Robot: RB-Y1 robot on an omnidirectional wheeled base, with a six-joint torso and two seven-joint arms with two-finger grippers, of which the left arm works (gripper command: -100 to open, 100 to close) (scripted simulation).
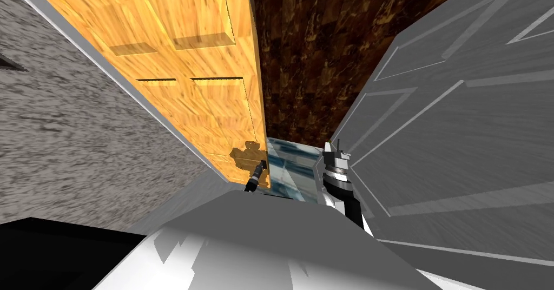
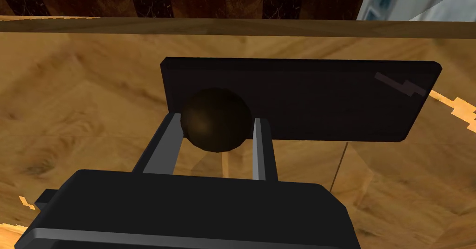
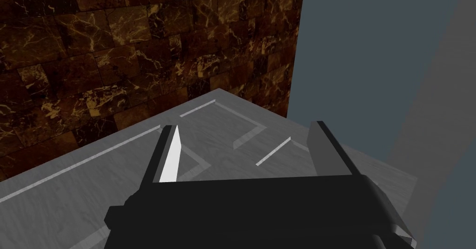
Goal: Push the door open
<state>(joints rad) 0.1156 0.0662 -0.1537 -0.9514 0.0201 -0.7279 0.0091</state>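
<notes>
Left wrist view recorded the left gripper [image 2: 215,119] closed on a dark round knob [image 2: 214,127], one thin grey finger pressed to each side. The knob was mounted on a flat, dark rectangular plate [image 2: 325,97] fixed to the door [image 1: 189,59], an orange panelled slab with visible wood grain, standing to the left of centre in the head view. Beyond its free edge rose a far wall [image 1: 324,43] of dark brown, gold-veined marble tiles. A grey panelled door [image 1: 460,130] with raised mouldings bounded the passage on the right, and a rough grey speckled wall [image 1: 65,130] lay to the left. A glossy pale blue floor strip [image 1: 292,165] showed between the two doors. The right gripper [image 3: 245,126] hung beside the grey door, fingers spread apart and holding nothing. A black area [image 1: 43,249] occupied the near left corner
</notes>
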